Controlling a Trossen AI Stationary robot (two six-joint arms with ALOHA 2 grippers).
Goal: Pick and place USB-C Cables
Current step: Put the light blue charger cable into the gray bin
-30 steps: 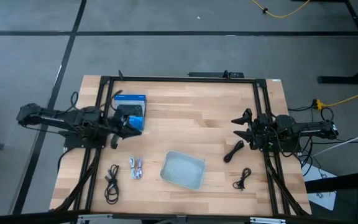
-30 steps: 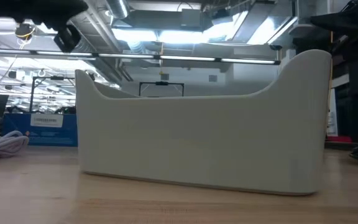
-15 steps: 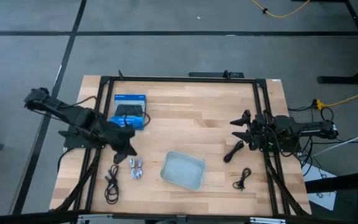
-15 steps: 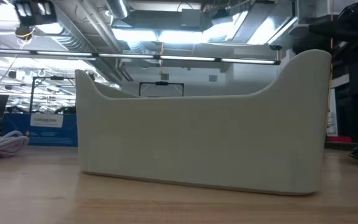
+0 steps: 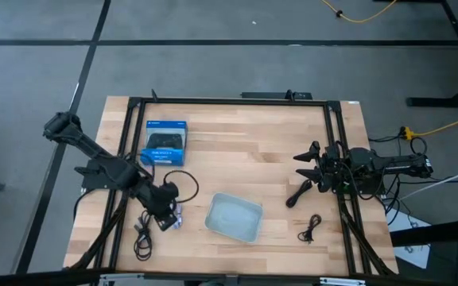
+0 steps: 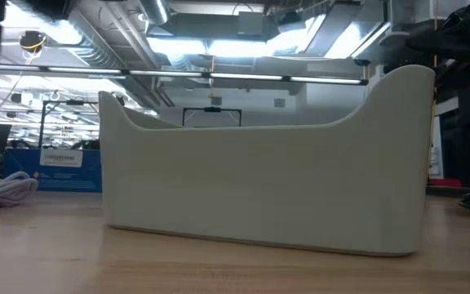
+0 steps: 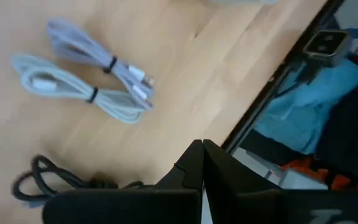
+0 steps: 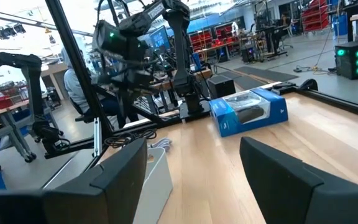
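High view | left gripper [image 5: 165, 216] hovered over pale cable [image 7: 92, 81] beside tray [image 5: 234, 218]; fingers [image 7: 194, 163] pressed together, empty | step: reaching | next: part fingers, descend | right gripper [image 5: 307, 166] waited, fingers spread

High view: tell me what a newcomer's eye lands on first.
The left gripper has swung out over the table's front left, right above the pale cable bundle, its fingers closed together. Just right of it sits the grey tray, with the blue box behind. The right gripper waits open at the right edge beside a black cable.
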